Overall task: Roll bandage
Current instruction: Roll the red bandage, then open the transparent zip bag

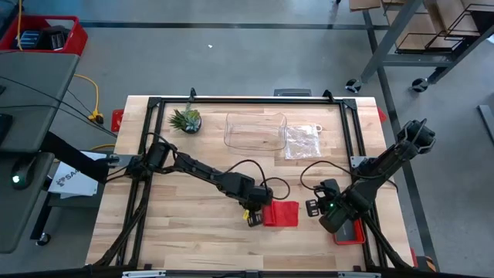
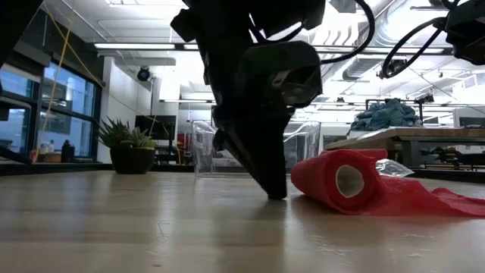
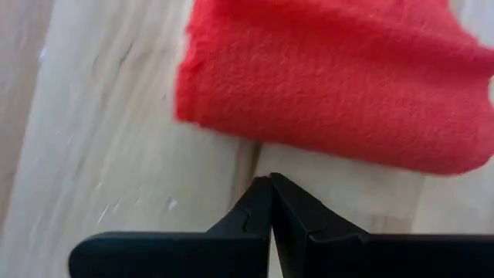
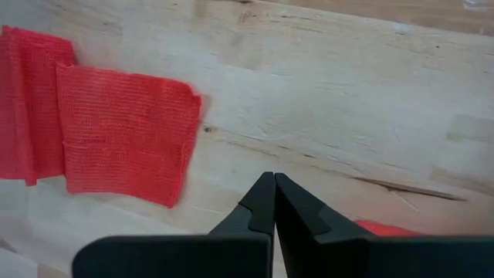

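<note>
The bright red bandage [image 1: 280,214] lies on the wooden table near its front middle. It is partly rolled: in the low view the roll [image 2: 339,180] rests on its side and a flat tail [image 2: 447,201] runs out along the table. My left gripper [image 1: 255,217] is shut and empty, its tips [image 2: 276,193] down at the table top just beside the roll. The left wrist view shows the bandage [image 3: 332,85] a little ahead of the shut fingers [image 3: 270,185]. My right gripper [image 1: 313,207] is shut and empty, above the table past the flat tail's end [image 4: 123,143].
A clear plastic container [image 1: 255,130] and a crinkly clear bag [image 1: 302,141] lie at the far middle, with a small potted plant [image 1: 186,120] at the far left. A red square tray [image 1: 349,232] sits under my right arm near the front right.
</note>
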Controlling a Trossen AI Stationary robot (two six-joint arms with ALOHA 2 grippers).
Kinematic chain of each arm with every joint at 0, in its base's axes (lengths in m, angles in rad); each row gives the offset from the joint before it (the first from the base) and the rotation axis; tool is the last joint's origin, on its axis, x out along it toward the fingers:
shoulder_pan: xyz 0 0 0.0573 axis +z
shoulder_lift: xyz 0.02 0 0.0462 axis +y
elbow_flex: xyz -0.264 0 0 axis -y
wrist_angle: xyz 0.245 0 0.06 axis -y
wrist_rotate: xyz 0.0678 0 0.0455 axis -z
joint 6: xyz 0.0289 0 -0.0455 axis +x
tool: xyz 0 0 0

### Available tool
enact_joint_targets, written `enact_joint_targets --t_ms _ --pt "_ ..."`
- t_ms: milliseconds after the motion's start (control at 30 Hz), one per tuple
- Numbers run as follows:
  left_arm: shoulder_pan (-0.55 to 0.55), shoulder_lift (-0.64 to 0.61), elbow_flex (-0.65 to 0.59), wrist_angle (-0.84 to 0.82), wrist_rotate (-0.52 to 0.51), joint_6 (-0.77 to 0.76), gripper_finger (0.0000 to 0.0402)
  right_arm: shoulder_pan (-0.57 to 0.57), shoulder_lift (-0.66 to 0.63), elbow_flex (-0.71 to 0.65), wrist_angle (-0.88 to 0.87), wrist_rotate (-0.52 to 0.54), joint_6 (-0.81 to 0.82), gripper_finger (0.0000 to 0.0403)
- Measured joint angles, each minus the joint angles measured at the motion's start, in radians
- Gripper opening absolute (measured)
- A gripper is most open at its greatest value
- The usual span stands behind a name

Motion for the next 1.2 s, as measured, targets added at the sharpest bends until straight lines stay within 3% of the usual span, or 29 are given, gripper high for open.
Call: enact_joint_targets --t_ms 200,500,733,900,1033,1200 --pt "0.008 0.007 0.068 0.089 0.004 0.029 0.0000 0.000 0.000 0.000 0.004 -0.001 0.000 0.0000" --pt "0.011 0.005 0.268 0.331 -0.015 0.078 0.0000 0.000 0.000 0.000 0.011 -0.001 0.000 0.0000" --pt "0.012 -0.006 0.356 0.195 -0.021 0.154 0.0000 0.000 0.000 0.000 0.011 -0.002 -0.004 0.0000" --pt "0.020 -0.061 0.359 -0.031 -0.037 0.223 0.0000 0.000 -0.005 0.000 0.014 -0.002 -0.006 0.0000" --pt "0.028 -0.146 0.354 -0.206 -0.175 0.282 0.0000 0.001 -0.033 0.000 0.033 0.005 -0.007 0.0000" --pt "0.052 -0.343 0.240 -0.165 -0.303 0.286 0.0000 0.001 -0.065 0.000 0.023 0.049 -0.025 0.0000"
